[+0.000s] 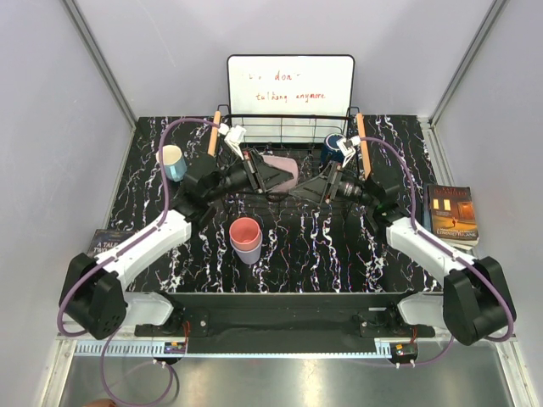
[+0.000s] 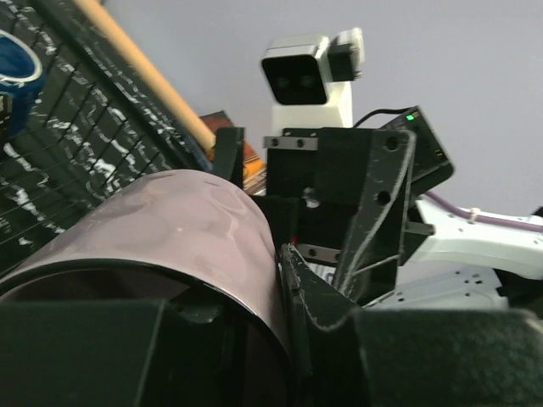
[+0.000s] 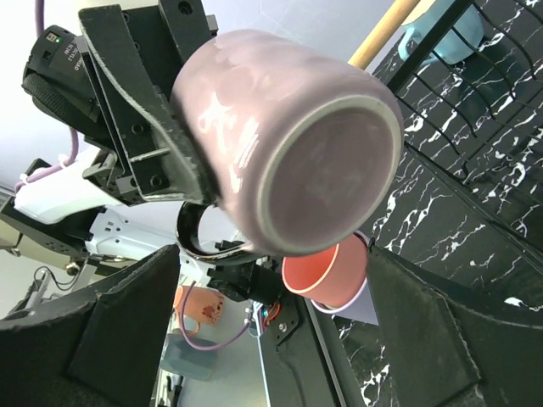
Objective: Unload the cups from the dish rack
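Note:
My left gripper (image 1: 273,175) is shut on the mauve cup (image 1: 287,168), holding it on its side just in front of the dish rack (image 1: 280,136). In the left wrist view the cup (image 2: 170,229) fills the space between the fingers (image 2: 316,305). My right gripper (image 1: 312,188) is open and faces the cup's base (image 3: 327,174) without touching it. The dark navy cup (image 1: 333,149) is in the rack's right end. The salmon pink cup (image 1: 245,231) sits nested in the lavender cup (image 1: 249,253) on the table. The light blue cup (image 1: 174,161) stands left of the rack.
The rack's wooden handles (image 1: 214,132) (image 1: 363,146) flank the two grippers. A white board with writing (image 1: 290,85) stands behind the rack. A book (image 1: 451,212) lies at the right table edge and another (image 1: 106,242) at the left edge.

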Robot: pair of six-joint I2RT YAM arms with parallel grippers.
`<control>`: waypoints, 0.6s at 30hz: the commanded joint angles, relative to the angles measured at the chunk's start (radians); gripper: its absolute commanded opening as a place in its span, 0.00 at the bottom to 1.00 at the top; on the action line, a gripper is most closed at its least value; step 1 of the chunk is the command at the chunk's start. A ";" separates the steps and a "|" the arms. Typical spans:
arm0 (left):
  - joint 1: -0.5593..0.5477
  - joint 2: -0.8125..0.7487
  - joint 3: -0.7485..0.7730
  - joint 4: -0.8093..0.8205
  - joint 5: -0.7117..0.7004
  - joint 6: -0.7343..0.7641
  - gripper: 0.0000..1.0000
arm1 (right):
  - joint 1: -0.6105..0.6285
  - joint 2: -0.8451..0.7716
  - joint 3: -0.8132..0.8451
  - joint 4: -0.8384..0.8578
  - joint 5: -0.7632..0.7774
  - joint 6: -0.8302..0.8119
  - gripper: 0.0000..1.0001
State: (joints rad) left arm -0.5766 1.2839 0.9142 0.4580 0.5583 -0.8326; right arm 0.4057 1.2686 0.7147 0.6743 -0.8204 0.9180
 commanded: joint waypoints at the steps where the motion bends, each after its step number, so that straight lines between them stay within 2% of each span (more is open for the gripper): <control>1: 0.001 -0.084 0.068 0.036 -0.051 0.078 0.00 | 0.010 -0.044 0.054 -0.053 0.018 -0.064 0.97; 3: 0.001 -0.089 0.071 0.021 -0.070 0.082 0.00 | 0.010 -0.048 0.058 -0.070 0.021 -0.068 0.97; 6: 0.001 -0.119 0.101 -0.085 -0.147 0.147 0.00 | 0.010 -0.078 0.081 -0.174 0.061 -0.132 0.97; 10: 0.004 -0.143 0.205 -0.357 -0.291 0.297 0.00 | 0.010 -0.130 0.127 -0.407 0.200 -0.283 0.97; 12: 0.004 -0.138 0.284 -0.454 -0.421 0.392 0.00 | 0.010 -0.155 0.153 -0.479 0.265 -0.341 0.96; 13: 0.004 -0.135 0.310 -0.557 -0.476 0.417 0.00 | 0.010 -0.159 0.163 -0.536 0.320 -0.356 0.96; 18: 0.041 -0.114 0.385 -0.720 -0.831 0.533 0.00 | 0.010 -0.172 0.184 -0.622 0.460 -0.395 0.95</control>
State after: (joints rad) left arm -0.5686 1.1988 1.2106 -0.1379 0.0742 -0.4507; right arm 0.4080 1.1160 0.8562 0.1772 -0.5282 0.6086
